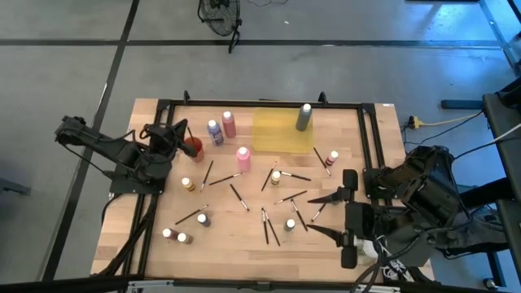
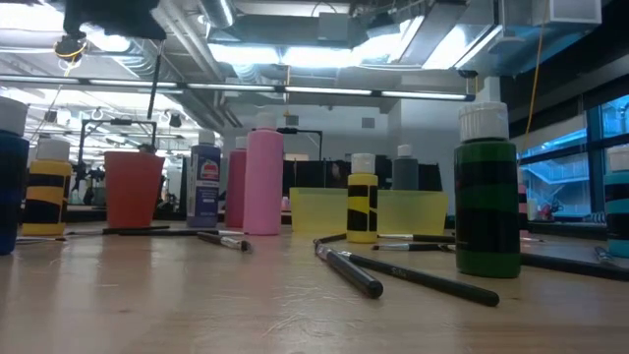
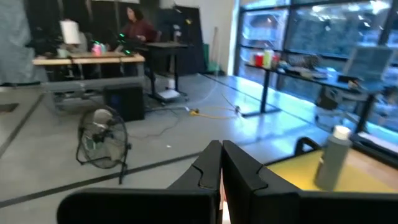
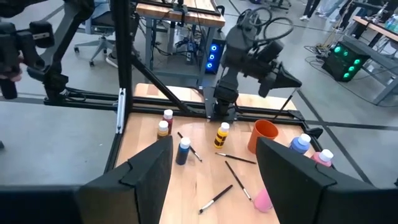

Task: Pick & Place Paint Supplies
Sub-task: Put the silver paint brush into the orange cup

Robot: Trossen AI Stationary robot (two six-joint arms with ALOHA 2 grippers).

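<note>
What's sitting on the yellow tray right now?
Only the grey bottle stands upright on the yellow tray, near its right end. Whatever lies directly beneath the bottle is covered; the rest of the tray shows bare.

The tabletop [image 1: 236, 232] was pale wood with visible grain and a smooth, lightly satin finish. Its frame [image 1: 260, 103] was black metal, matt. The bottles [image 2: 263, 181] looked like smooth plastic, with ribbed white caps [image 2: 483, 120]. The cup [image 2: 132, 189] was smooth red-orange plastic. The tray [image 2: 316, 211] was translucent yellow plastic. The brushes [image 2: 352, 272] had dark, glossy handles. Both grippers' fingers [image 4: 297, 177] were black matt plastic with hard, faceted surfaces. The floor [image 1: 73, 49] was smooth grey concrete.
</note>
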